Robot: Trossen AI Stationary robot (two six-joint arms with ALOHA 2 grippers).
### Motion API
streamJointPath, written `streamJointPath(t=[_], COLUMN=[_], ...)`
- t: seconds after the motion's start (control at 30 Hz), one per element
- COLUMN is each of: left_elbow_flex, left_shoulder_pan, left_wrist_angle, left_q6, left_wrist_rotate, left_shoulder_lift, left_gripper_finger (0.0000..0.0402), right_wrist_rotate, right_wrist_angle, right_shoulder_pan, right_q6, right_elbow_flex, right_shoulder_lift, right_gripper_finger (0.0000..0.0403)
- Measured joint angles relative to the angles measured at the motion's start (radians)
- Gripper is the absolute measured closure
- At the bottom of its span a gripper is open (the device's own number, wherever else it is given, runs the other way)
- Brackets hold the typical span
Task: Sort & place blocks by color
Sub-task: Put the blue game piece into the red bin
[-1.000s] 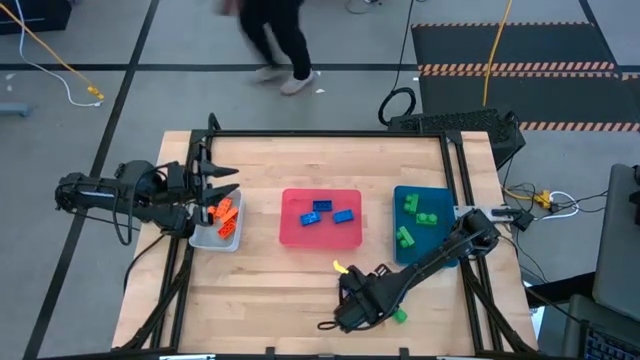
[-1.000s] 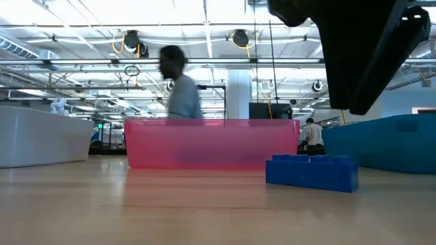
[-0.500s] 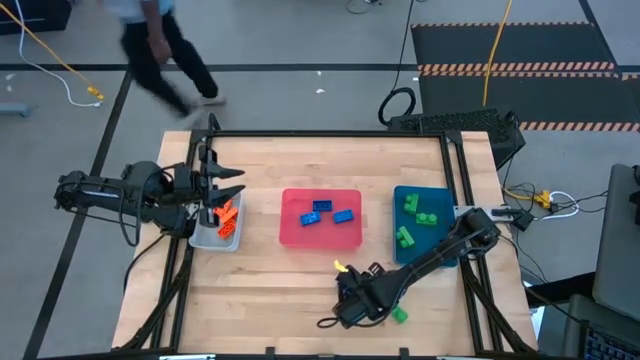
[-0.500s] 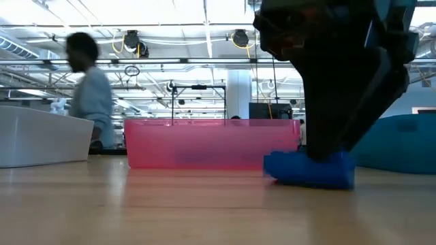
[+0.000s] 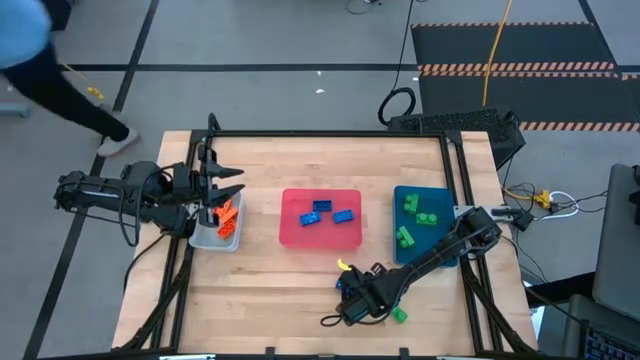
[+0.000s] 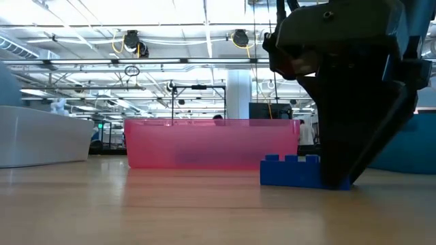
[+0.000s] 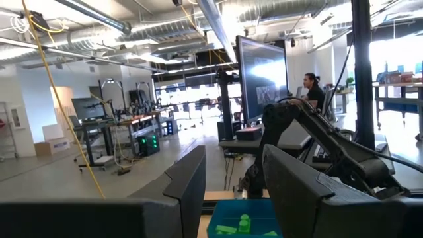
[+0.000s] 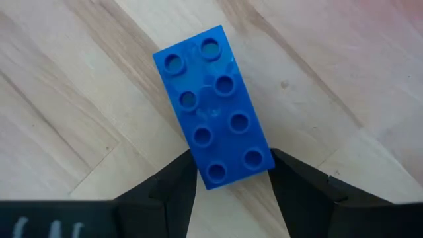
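Note:
My right gripper (image 8: 231, 158) is down at the table near its front edge (image 5: 352, 290), with its fingers around one end of a blue studded block (image 8: 215, 109) that lies flat on the wood (image 6: 293, 171). My left gripper (image 5: 222, 190) hangs open above the grey tray (image 5: 205, 238), which holds orange blocks (image 5: 228, 215), and touches nothing. More blue blocks (image 5: 320, 213) lie in the pink tray (image 5: 292, 238). Green blocks (image 5: 415, 215) lie in the teal tray (image 5: 440, 192). A single green block (image 5: 399, 316) rests on the table beside the right gripper. My right gripper pinches the blue block at one short end (image 8: 228, 168), with one finger (image 8: 177, 178) against each long side. The fingers come from above, pointing down, and lie across the block. The block is flat on the table, studs up.
A small yellow piece (image 5: 340, 266) is on my right gripper. The three trays stand in a row across the table's middle. A person's leg (image 5: 60, 95) shows on the floor beyond the table's far left corner.
My right gripper has come down onto the blue block's end, and the block has slid slightly along the table. A person has walked to the left past the table's far side.

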Motion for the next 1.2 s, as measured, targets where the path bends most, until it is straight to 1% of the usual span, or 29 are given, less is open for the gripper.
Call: streamJointPath(t=[0.27, 0.5, 0.8, 0.93, 1.2], left_elbow_flex=[0.000, 0.000, 0.000, -0.001, -0.001], left_shoulder_pan=[0.000, 0.000, 0.000, 0.000, 0.000], left_wrist_angle=[-0.001, -0.001, -0.001, 0.000, 0.003], left_q6=[0.007, 0.008, 0.012, 0.015, 0.017], left_wrist_rotate=[0.000, 0.000, 0.000, 0.000, 0.000], left_shoulder_lift=[0.000, 0.000, 0.016, 0.020, 0.019], left_gripper_finger=[0.0250, 0.0250, 0.0250, 0.0250, 0.0250], right_wrist_rotate=[0.004, 0.003, 0.005, 0.072, 0.188], right_wrist_angle=[-0.006, -0.006, 0.039, 0.041, 0.073], right_shoulder_pan=[-0.001, -0.007, -0.009, -0.007, -0.004], right_q6=[0.010, 0.011, -0.011, -0.023, -0.066], right_elbow_flex=[-0.001, -0.001, -0.004, 0.002, 0.008], right_shoulder_lift=[0.001, 0.002, -0.002, -0.013, -0.103], right_gripper_finger=[0.0258, 0.0259, 0.0260, 0.0260, 0.0260])
